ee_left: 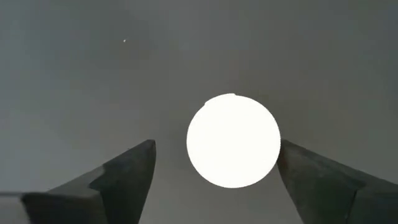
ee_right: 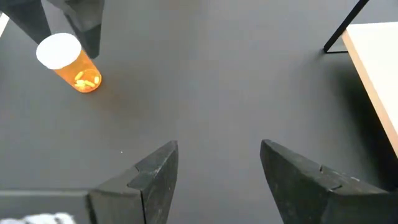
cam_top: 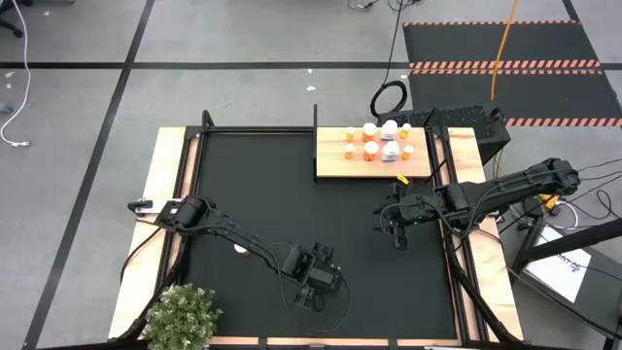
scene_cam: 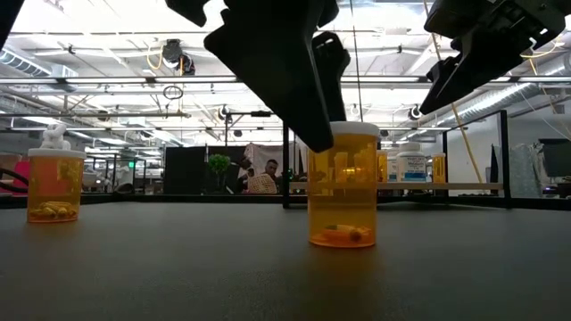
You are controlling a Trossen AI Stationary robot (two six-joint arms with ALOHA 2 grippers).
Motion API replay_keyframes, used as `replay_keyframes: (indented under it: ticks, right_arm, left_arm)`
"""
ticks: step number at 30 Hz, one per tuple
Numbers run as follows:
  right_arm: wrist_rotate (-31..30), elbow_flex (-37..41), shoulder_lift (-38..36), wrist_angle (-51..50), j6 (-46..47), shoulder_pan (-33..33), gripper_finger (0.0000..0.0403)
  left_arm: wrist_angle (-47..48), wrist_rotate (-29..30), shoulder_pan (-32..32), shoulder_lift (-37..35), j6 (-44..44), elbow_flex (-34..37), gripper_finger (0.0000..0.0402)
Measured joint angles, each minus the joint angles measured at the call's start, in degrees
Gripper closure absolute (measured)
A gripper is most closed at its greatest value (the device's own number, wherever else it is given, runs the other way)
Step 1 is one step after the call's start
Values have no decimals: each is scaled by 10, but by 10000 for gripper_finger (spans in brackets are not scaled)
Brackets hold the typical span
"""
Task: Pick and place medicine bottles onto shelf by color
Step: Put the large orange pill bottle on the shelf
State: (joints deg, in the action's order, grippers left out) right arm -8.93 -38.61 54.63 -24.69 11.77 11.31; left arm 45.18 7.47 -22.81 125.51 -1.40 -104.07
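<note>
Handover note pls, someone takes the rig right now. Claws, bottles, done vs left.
Left claw: open, over the near middle of the black mat, straddling the white cap of an orange bottle that stands upright; no grip visible.
Right claw: open and empty, hanging above the mat just in front of the shelf.
Done: a cluster of bottles, orange and white, stands on the shelf.
Left: the bottle under the left claw, plus a second orange bottle upright on the mat nearer the left arm's base. Colour grouping on the shelf is too small to judge.
</note>
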Motion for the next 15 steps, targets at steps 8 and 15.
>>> replay_keyframes:
  ticks: [8,15]
  right_arm:
    - [0,0,0,0,0,0,179]
    - [0,0,0,-1,2,0,179]
  left_arm:
    - [-4,-22,0,0,-11,0,125]
    - [-34,-30,1,18,-11,1,131]
